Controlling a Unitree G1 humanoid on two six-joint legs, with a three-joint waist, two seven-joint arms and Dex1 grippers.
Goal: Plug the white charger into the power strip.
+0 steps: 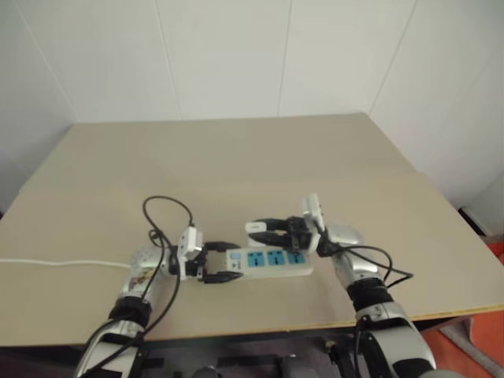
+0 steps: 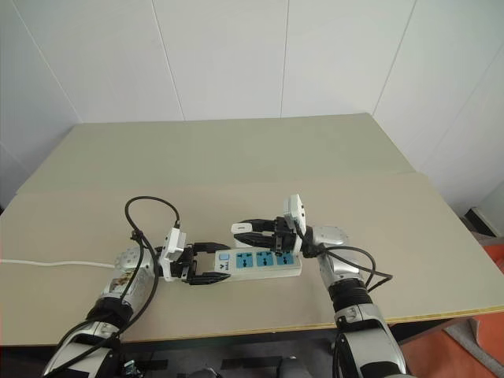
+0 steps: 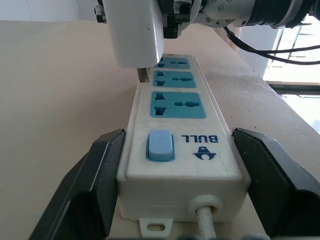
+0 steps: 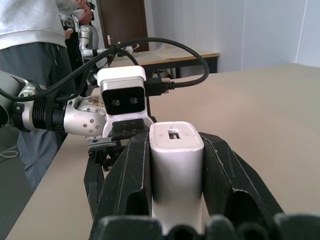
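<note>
The power strip [image 1: 276, 260] lies flat on the table near the front edge, its three blue sockets [image 3: 178, 105] facing up. My left gripper [image 1: 230, 261] is shut on its switch end, one black finger [image 3: 92, 185] against each long side. My right gripper [image 1: 258, 231] is shut on the white charger [image 1: 256, 227] and holds it level, just above the strip's far edge. In the left wrist view the charger [image 3: 136, 30] hangs over the strip with a metal prong showing under it, clear of the sockets. In the right wrist view the charger [image 4: 176, 160] sits between two black fingers [image 4: 132, 175].
The strip's thin white cord [image 1: 55, 262] runs off to the left across the beige table [image 1: 236, 157]. The table's front edge is close below the strip. A person [image 4: 30, 30] stands beyond the table in the right wrist view.
</note>
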